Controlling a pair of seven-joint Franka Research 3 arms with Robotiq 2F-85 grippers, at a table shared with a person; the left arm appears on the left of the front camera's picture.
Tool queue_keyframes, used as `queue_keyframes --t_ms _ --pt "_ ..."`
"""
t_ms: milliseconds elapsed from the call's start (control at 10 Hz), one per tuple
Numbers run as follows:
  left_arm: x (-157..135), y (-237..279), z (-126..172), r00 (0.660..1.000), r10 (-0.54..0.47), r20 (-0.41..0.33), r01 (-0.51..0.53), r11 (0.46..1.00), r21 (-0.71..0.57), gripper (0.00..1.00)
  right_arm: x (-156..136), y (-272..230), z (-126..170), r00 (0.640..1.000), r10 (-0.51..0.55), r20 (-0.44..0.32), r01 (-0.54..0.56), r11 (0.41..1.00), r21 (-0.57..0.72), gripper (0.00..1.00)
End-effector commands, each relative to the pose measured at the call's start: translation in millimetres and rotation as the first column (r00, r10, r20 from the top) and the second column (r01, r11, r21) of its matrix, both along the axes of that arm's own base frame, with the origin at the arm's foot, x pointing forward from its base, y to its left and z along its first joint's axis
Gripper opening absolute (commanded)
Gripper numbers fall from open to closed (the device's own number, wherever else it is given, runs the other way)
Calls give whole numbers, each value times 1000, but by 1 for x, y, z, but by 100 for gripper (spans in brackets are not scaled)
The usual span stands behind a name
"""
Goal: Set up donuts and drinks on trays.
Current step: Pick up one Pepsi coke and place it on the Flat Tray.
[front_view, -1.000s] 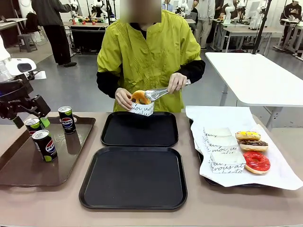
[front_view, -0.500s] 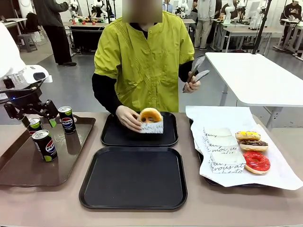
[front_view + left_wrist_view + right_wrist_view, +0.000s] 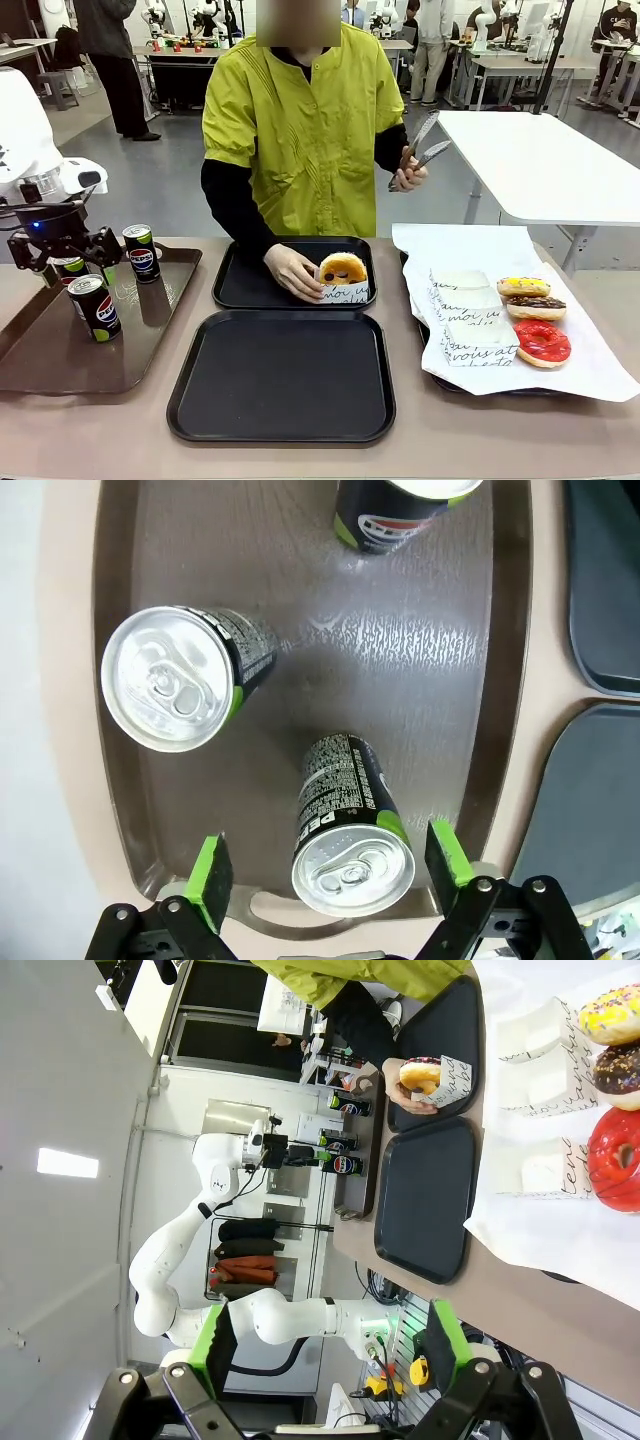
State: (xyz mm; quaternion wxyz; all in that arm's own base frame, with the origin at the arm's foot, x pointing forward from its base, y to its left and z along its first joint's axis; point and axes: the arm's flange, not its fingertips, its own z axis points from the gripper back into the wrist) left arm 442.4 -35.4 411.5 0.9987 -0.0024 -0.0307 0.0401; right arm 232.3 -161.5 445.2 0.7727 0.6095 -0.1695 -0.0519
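My left gripper (image 3: 80, 262) hangs open over the glossy brown tray (image 3: 40, 350), its green pads either side of one upright Pepsi can (image 3: 352, 865) without touching it. Two other cans (image 3: 140, 252) (image 3: 95, 308) stand on that tray. Two black trays lie in the middle, one far (image 3: 250, 285) and one near (image 3: 282, 375). On the far tray a person's hand (image 3: 293, 272) holds a donut in a white paper holder (image 3: 343, 275). My right gripper (image 3: 328, 1340) is open, holding nothing, high above the table's right side.
The person's other hand holds metal tongs (image 3: 420, 150) up off the table. A paper-lined tray (image 3: 590, 370) at the right carries yellow (image 3: 523, 287), chocolate (image 3: 536, 307) and red (image 3: 541, 342) donuts and empty paper holders (image 3: 480, 340). A white table (image 3: 540, 160) stands behind.
The person lowered the donut in its holder onto the far black tray and slid it right, lifting the tongs away. My left gripper came down around the front can.
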Motion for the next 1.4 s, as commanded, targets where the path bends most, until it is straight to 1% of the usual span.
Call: queue_keyframes --t_ms 0,500,800,900,1000,1200,1300 --pt "1 -1 5 1000 -12 -23 11 999 -41 100 2 0 0 1000 -8 15 8 1000 -2 100" --pt "6 -1 -19 999 -4 -54 2 1000 -27 100 2 0 0 1000 -8 15 8 1000 -2 100" --pt "5 -5 -32 998 -11 -58 9 999 -35 100 2 0 0 1000 -8 15 8 1000 -2 100" --pt "6 -5 -35 999 -10 -43 8 999 -38 100 2 0 0 1000 -8 15 8 1000 -2 100" --pt "6 -5 -38 999 -11 -46 9 999 -38 100 2 0 0 1000 -8 15 8 1000 -2 100" --pt "8 -5 -43 1000 -10 -5 10 999 -44 100 2 0 0 1000 -8 15 8 1000 -2 100" --pt "8 -5 -46 1000 -17 -10 17 999 -36 100 2 0 0 1000 -8 15 8 1000 -2 100"
